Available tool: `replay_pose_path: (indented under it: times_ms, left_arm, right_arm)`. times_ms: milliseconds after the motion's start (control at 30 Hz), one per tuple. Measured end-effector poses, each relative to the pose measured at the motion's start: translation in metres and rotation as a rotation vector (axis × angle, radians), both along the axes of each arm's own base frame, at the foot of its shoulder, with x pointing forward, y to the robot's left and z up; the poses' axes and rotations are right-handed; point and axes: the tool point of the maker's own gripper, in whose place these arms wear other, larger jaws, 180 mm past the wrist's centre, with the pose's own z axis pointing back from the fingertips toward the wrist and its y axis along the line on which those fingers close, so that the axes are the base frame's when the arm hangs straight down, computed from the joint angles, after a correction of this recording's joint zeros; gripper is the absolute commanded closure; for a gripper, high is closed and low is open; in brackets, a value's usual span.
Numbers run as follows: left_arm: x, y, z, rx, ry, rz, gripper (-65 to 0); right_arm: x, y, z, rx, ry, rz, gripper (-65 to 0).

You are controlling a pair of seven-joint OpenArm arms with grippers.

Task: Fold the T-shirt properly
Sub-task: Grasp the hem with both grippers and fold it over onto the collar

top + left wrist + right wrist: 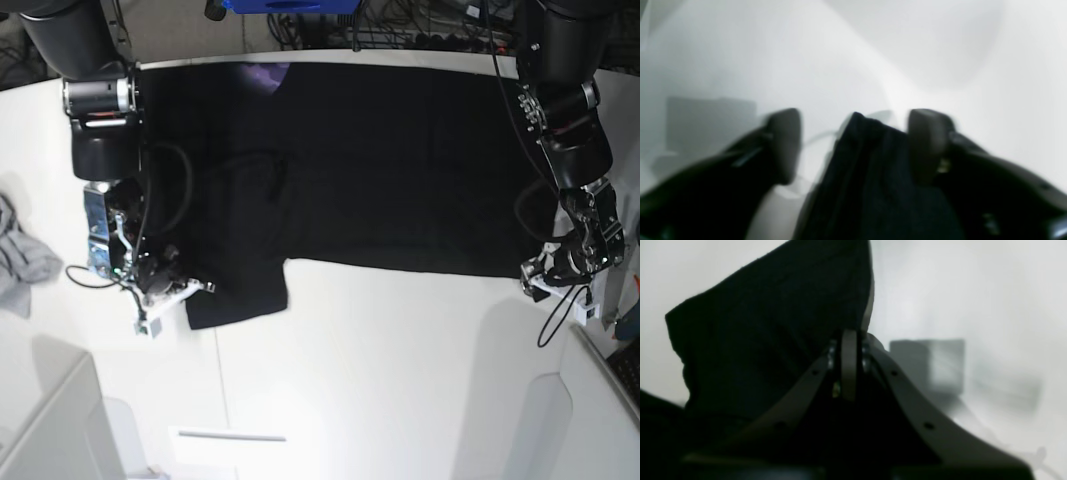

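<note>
The black T-shirt (pixel 380 170) lies spread on the white tabletop (pixel 400 380); the right claw (pixel 849 340) pinches its edge for folding, the left claw (pixel 853 143) stands spread around cloth.

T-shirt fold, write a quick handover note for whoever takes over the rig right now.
Right gripper: shut on the T-shirt, at the sleeve end on the base view's left.
Left gripper: fingers apart, a fold of black cloth between them, not pinched.
T-shirt: spread across the far side of the white table, with part of its sleeve end doubled over.
Done: little folding yet.
Left: close the left grip, then make the folds.
</note>
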Motion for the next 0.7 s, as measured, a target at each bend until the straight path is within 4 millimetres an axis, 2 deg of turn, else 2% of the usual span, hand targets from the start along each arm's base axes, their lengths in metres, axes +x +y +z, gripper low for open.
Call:
replay_pose_path:
  times_ms: [67,133,167,300,433,533,633,700]
  left_arm:
    - [-0.003,0.001,-0.003,0.000,-0.001,0.003,-21.6]
    - [-0.006,0.002,-0.005,0.002,0.007,0.005,-5.3]
    - [-0.007,0.002,-0.006,-0.001,0.009,0.005,0.0]
    - [-0.007,-0.005,-0.007,0.031,0.016,-0.044,0.0]
    - [-0.008,-0.011,0.005,0.054,0.010,-0.074,0.0]
    - [-0.019,-0.009,0.017,0.070,0.013,-0.122,0.0]
    - [-0.031,0.000,0.029,0.084,0.024,-0.167,0.0]
    - [-0.040,0.002,0.035,0.088,0.013,-0.185,0.0]
  right_arm:
    - [0.000,0.000,0.000,0.000,0.000,0.000,0.0]
    - [0.000,0.000,0.001,0.000,-0.002,0.000,0.0]
    - [0.001,0.000,0.002,-0.005,-0.004,0.004,0.0]
    - [-0.003,0.006,0.011,-0.014,-0.039,0.028,0.0]
    - [-0.001,0.014,0.033,-0.015,-0.116,0.055,0.0]
    - [-0.005,0.000,0.048,0.003,-0.173,0.004,0.0]
    - [-0.028,-0.022,0.039,-0.018,-0.120,-0.033,0.0]
    - [-0.041,-0.027,0.041,-0.017,-0.119,-0.050,0.0]
